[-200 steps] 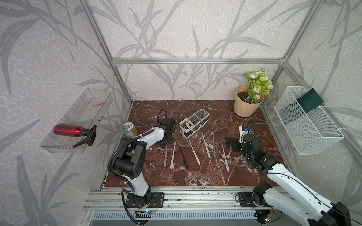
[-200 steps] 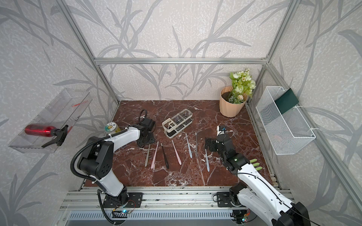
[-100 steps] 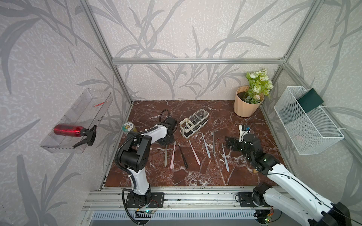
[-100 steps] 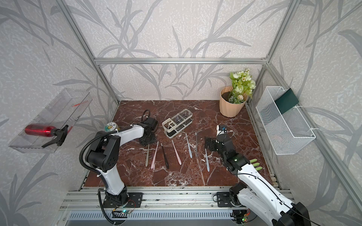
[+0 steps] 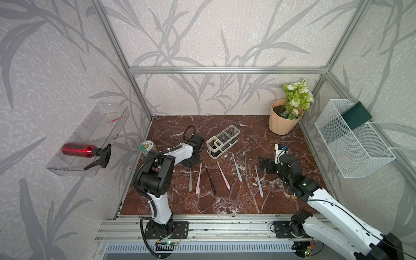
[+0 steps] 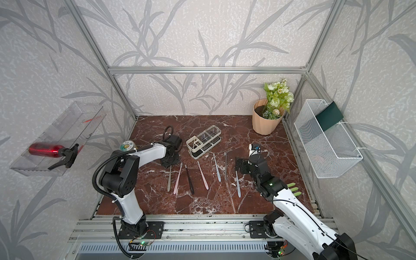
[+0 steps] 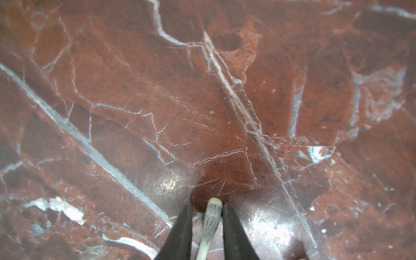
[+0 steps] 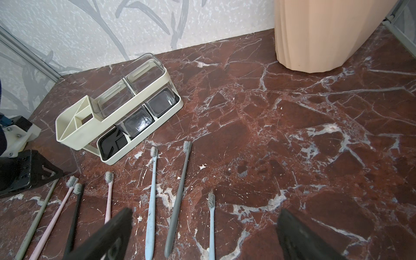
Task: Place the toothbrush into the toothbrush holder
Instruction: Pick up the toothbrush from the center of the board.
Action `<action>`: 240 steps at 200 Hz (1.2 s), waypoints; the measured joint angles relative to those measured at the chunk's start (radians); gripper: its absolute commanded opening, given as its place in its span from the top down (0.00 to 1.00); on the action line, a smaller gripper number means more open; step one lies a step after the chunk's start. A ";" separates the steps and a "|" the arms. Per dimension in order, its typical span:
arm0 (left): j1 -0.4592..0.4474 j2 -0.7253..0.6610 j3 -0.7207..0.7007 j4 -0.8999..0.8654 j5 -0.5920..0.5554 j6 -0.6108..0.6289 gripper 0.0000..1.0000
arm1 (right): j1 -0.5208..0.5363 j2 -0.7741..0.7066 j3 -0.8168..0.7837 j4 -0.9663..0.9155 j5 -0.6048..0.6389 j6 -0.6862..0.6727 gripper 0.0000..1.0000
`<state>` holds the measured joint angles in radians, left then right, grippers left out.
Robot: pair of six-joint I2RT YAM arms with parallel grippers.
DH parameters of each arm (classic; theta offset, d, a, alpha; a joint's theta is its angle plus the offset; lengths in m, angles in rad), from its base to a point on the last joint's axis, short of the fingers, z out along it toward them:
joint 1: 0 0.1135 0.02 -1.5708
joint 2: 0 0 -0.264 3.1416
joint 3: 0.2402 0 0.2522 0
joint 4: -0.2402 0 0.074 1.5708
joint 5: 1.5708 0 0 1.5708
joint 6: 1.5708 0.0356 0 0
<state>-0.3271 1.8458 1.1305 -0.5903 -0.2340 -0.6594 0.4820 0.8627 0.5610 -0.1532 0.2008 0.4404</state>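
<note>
The toothbrush (image 5: 190, 180), a slim grey-green one, is laid flat on the marble top at the end of a row of toothbrushes, with a pink toothbrush (image 5: 199, 179) just beside it. In the left wrist view its bristled head (image 7: 212, 216) is seen between the dark fingers (image 7: 185, 225) of the left gripper (image 7: 208, 207), with a narrow gap left on one side. The toothbrush holder (image 5: 210, 146) is stood upright beyond the row, set askew to it and apart from the toothbrush. A cream-white frame (image 8: 90, 128), clear compartments and a white-rimmed black base tray are shown.
</note>
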 measured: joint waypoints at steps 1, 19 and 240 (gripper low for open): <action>0.000 0.000 0.000 0.000 0.000 0.000 0.80 | 0.000 0.000 0.000 0.000 0.000 0.000 0.01; 0.000 0.001 0.000 0.000 -0.003 -0.003 0.82 | 0.001 0.000 0.000 0.000 0.000 0.000 0.01; -0.003 -0.196 -0.045 -0.125 -0.063 -0.005 1.00 | 0.161 0.217 0.034 0.119 -0.330 -0.024 0.01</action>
<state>-0.3302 1.6493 1.0855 -0.7151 -0.2966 -0.6647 0.6430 1.0798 0.5945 -0.0341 -0.1291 0.4164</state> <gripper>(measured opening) 0.079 0.990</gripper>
